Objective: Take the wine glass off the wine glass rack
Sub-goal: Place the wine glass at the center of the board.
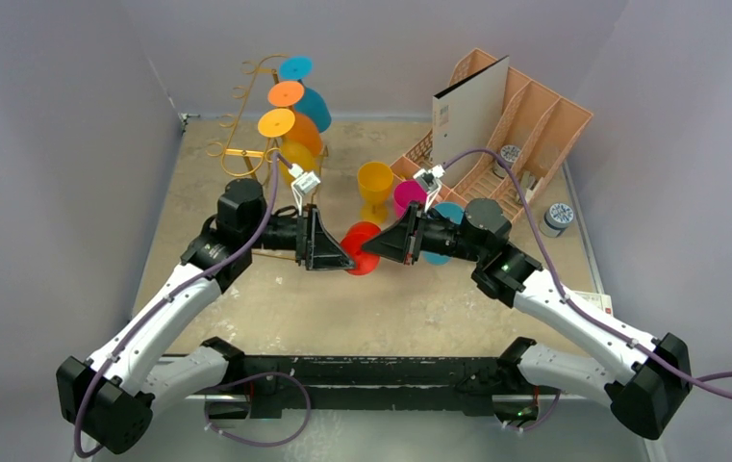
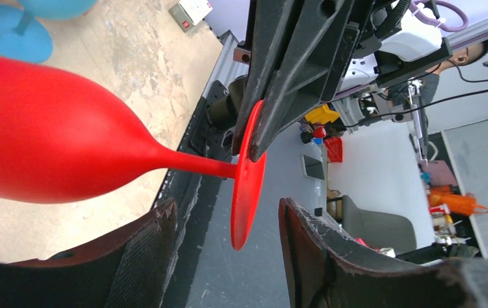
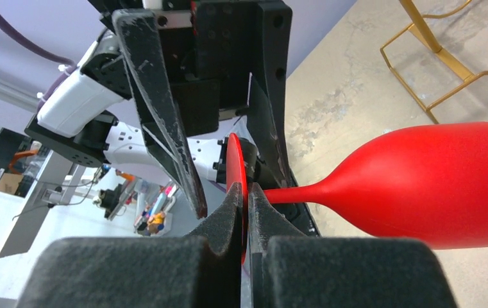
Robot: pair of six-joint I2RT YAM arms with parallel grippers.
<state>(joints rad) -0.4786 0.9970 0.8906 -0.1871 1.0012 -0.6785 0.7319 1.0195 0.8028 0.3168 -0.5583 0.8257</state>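
A red wine glass (image 1: 362,248) hangs upside down above the table between both grippers, away from the gold wine glass rack (image 1: 244,153) at the back left. My right gripper (image 3: 247,200) is shut on the rim of the glass's round foot (image 3: 236,168), and the red bowl (image 3: 433,186) points down. My left gripper (image 2: 227,208) is open. Its fingers (image 2: 145,256) stand on either side of the foot (image 2: 247,186) with a gap on each side. The bowl (image 2: 49,141) fills the left of that view.
Several orange, blue and yellow glasses (image 1: 277,122) hang on the rack. A yellow glass (image 1: 375,183), a magenta one (image 1: 408,197) and a blue one (image 1: 448,217) stand mid-table. A peach slotted organiser (image 1: 525,125) holding a white board stands back right, with a small can (image 1: 559,217) beside it.
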